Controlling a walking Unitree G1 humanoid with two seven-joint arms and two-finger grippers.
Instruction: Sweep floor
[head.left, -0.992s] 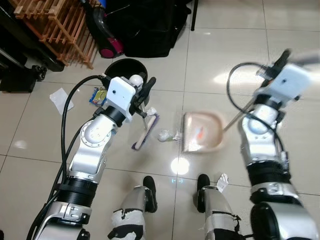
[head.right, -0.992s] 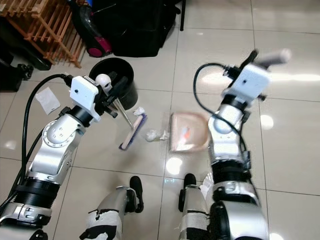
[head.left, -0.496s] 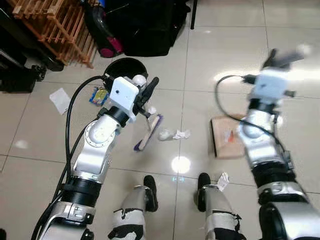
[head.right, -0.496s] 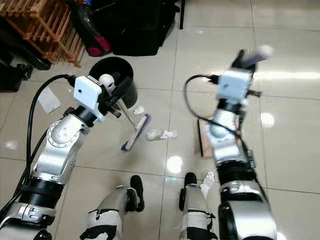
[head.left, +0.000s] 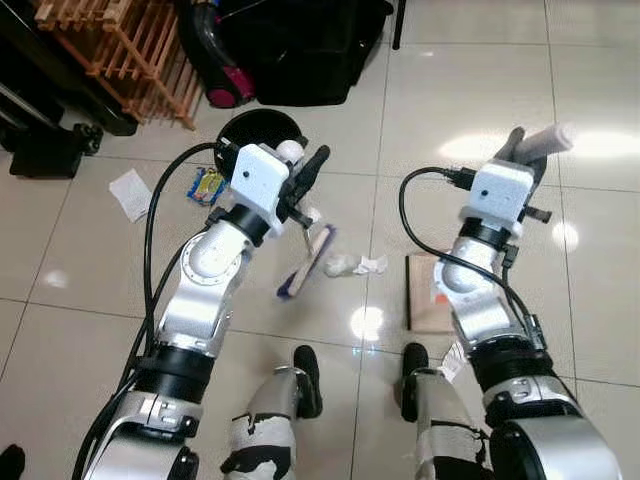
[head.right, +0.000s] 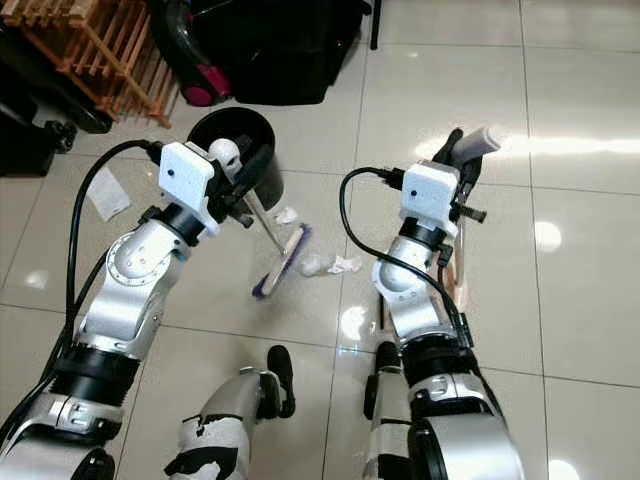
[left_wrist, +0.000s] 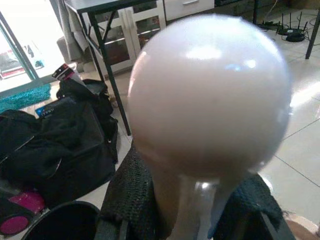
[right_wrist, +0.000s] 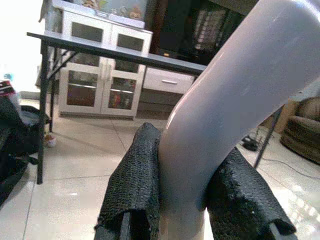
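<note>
While glossy cream floor tiles are lit by bright reflections, the left gripper is seen clamped on the round-knobbed broom handle, its black fingers pressed against the stem on both sides. Below those fingers the broom head is set on the tiles, and crumpled paper scraps lie just beside it, on the side toward the right arm. Beyond the left fingers a black bin stands on the floor, with a wooden rack, a black bag and a red-and-black vacuum farther back. A white sheet and a small packet lie on the tiles near the bin. The right gripper is closed around the grey dustpan handle, padded fingers squeezing it. The dustpan is resting on the floor below those fingers. A dark table and white cabinets are seen across the room.
</note>
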